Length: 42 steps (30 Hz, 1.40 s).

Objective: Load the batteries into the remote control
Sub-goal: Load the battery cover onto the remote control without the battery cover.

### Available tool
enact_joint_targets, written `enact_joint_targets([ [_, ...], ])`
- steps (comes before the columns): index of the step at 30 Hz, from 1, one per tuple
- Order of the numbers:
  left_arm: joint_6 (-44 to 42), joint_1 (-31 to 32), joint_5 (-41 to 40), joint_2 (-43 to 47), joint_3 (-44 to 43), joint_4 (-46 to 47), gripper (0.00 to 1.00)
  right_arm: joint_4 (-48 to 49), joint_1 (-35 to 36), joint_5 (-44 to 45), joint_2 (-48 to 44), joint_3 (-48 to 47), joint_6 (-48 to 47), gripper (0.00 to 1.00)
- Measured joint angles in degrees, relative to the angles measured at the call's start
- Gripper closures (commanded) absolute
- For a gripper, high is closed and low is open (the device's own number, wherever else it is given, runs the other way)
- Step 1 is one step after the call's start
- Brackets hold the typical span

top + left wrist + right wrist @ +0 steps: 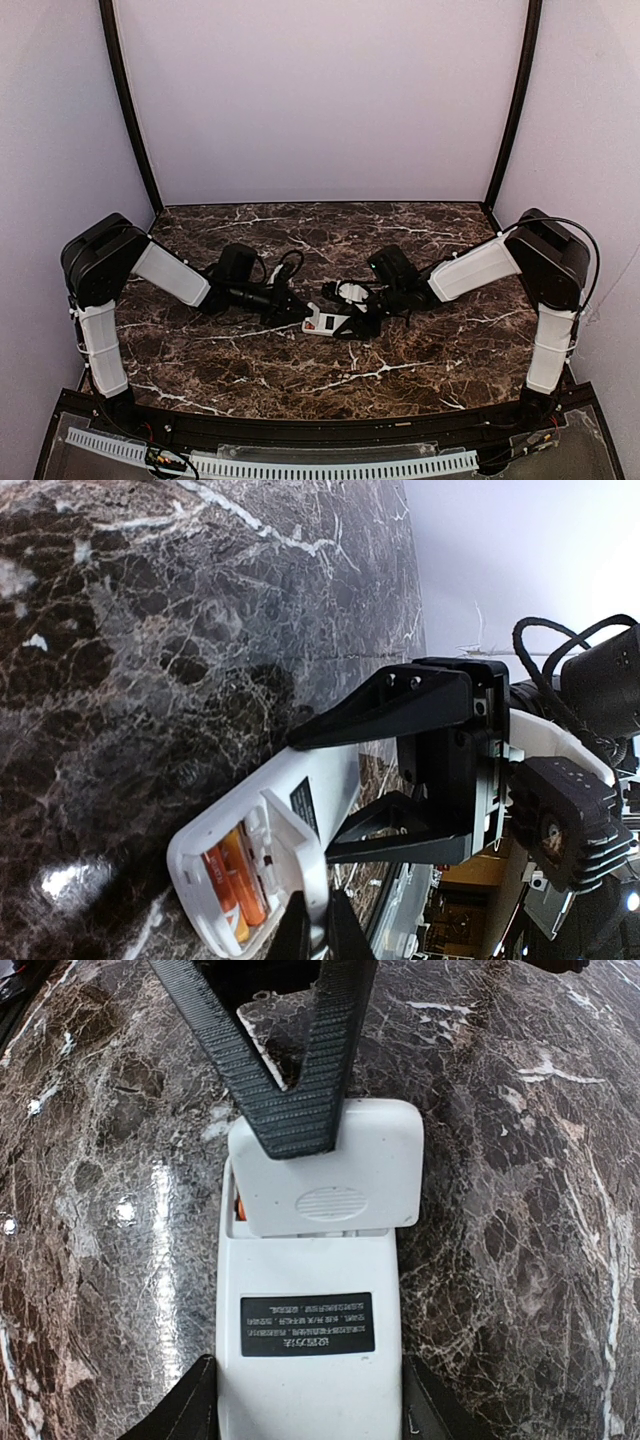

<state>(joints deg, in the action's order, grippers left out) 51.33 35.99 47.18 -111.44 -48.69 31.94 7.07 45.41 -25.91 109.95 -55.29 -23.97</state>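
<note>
Batteries (pixel 235 885) are sitting in; the nearly shut left tool (pixel 290 1135) is holding the skewed cover (pixel 340 1175) between its tips. Right tool (pixel 308 1400), half open, is clamping the remote (pixel 305 1270); the cover needs squaring, then sliding home.

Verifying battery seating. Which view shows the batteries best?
Left wrist: both batteries lie side by side, orange bodies plain, in the open bay of the remote control. Right wrist shows only an orange sliver at the left edge of the cover plate. Top external: too small to make them out.
</note>
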Motion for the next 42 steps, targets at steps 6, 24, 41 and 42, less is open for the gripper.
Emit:
enact_joint_targets([
  [6, 1.31, 0.26, 0.37, -0.11, 0.00, 0.13, 1.00, -0.02, 0.00, 0.00, 0.00, -0.02, 0.00, 0.69],
  [24, 0.74, 0.22, 0.94, -0.11, 0.20, -0.96, 1.00, -0.37, 0.00, 0.00, 0.09, -0.22, -0.42, 0.66],
  [41, -4.11, 0.28, -0.11, -0.31, -2.08, -10.27, 0.78, -0.44, 0.00, -0.02, 0.11, -0.28, -0.90, 0.57],
  [42, -4.61, 0.28, -0.35, -0.31, -2.60, -11.06, 0.76, -0.44, 0.00, -0.07, 0.11, -0.28, -0.85, 0.57],
])
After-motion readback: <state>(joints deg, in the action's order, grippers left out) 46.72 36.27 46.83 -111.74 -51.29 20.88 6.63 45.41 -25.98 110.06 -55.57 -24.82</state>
